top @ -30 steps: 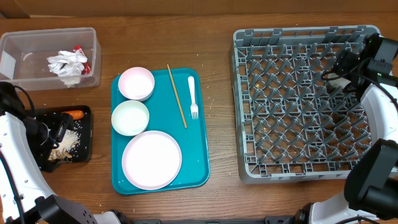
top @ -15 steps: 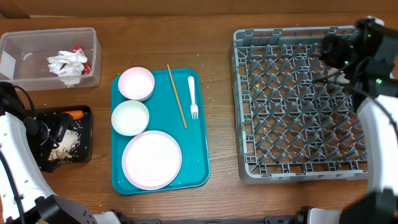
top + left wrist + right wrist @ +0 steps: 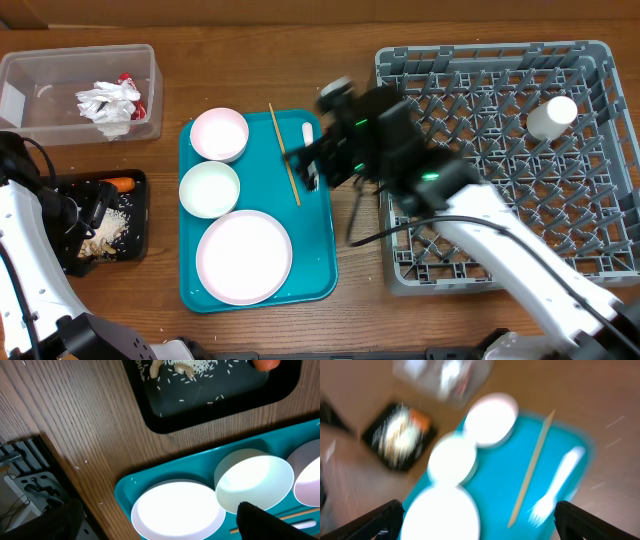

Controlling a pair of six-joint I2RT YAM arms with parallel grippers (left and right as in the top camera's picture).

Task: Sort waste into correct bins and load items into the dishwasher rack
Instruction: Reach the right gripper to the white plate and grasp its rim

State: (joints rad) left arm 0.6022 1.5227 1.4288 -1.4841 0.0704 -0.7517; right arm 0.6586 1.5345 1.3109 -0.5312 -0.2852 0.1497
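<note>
Closest to the robot, the big round plate (image 3: pixel 243 255) is lying flat at the near end of the teal tray (image 3: pixel 312 255), waiting for its turn. Just behind it, the white bowl (image 3: pixel 209 188) and then the pink bowl (image 3: pixel 219 133) are sitting mouth up, close together.

To their left, the left gripper (image 3: pixel 88 212) is hanging over the black tray (image 3: pixel 138 245). Its jaws are wide and have nothing in them. That tray is holding the food scraps (image 3: pixel 108 232) and the carrot piece (image 3: pixel 121 184), so the food waste looks sorted.

In the middle, the right gripper (image 3: pixel 310 168) is hovering over the fork (image 3: pixel 308 131), and the thin stick (image 3: pixel 282 150) is lying just beside it. These jaws are standing wide apart and holding nothing. I think the gripper is getting ready to pick up the big round plate, because wide jaws leave room to come down around the rim. The picture is blurry there, so I cannot tell if it is touching the fork.

The rack (image 3: pixel 480 235) is sitting on the right, with the cup (image 3: pixel 552 115) resting among the pegs near its far corner. Farthest away on the left, the clear tub (image 3: pixel 40 125) is keeping the napkins (image 3: pixel 108 103) and the wrapper (image 3: pixel 127 80) together as dry rubbish.
</note>
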